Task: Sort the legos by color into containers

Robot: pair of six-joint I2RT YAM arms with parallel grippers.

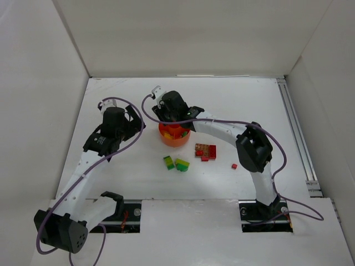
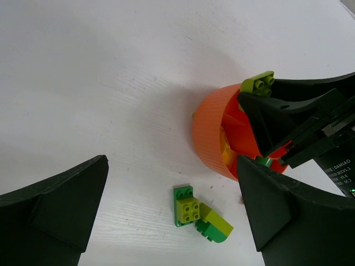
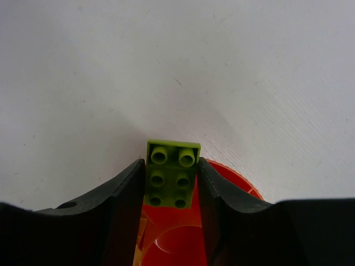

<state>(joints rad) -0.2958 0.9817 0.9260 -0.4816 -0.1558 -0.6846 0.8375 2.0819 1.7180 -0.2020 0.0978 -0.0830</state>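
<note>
I read the right gripper (image 3: 171, 178) as clamped on a lime brick (image 3: 172, 166), held above the rim of the orange dish (image 2: 211, 133) — studs facing the wrist camera. The left gripper (image 2: 172, 166) stands wide open and empty beside the dish. Green-and-lime bricks (image 1: 176, 163) and red bricks (image 1: 205, 151) lie on the table (image 1: 138, 177) — near the dish.

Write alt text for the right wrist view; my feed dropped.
The right tool is shut on a lime six-stud Lego brick, holding it over the rim of the round orange dish. Bare white table fills the rest of the view.
</note>
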